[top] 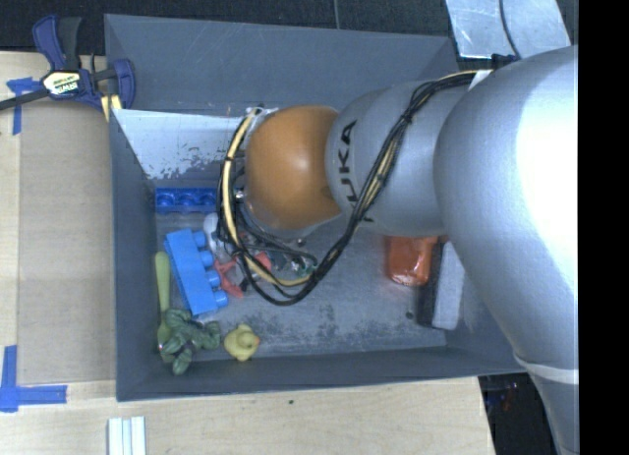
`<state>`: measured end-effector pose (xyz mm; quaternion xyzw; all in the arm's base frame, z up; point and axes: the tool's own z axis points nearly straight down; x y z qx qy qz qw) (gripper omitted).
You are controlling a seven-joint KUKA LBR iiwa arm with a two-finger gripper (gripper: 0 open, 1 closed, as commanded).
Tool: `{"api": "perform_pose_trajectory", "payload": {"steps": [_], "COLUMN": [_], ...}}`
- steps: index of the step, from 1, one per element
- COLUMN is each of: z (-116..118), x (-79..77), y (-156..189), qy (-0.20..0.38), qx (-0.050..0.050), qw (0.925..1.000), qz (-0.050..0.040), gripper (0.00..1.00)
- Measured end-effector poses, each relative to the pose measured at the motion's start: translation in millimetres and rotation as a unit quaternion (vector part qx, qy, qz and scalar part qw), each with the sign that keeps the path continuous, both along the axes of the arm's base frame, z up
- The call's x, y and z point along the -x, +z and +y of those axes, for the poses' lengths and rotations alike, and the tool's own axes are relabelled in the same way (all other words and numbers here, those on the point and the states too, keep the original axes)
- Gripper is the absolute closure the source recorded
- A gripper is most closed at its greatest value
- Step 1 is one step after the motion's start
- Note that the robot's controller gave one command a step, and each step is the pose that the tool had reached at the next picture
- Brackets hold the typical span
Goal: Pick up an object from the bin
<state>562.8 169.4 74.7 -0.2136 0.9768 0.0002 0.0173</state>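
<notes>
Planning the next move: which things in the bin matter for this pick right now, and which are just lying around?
In play: gripper; long blue brick right beside it.
Lying about: small blue brick, green stick, green toy, yellow lump, orange lump, grey block.

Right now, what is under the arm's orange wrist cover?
Black and yellow cables hang below the orange cover, and a blue studded brick shows at its lower left edge. Whatever lies directly beneath the cover is hidden.
</notes>
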Motion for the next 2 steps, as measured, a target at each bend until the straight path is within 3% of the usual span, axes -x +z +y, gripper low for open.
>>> {"api": "perform_pose_trajectory", "payload": {"steps": [1, 2], "z": [2, 19], "x": [-2.4, -13.0], "y": [-12, 3], "qy": [0.005, 0.039], "qx": [0.001, 0.003], "qw": [1.0000, 0.9992], "qz": [-0.0019, -0.0039], "gripper": [1.00, 1.00]}}
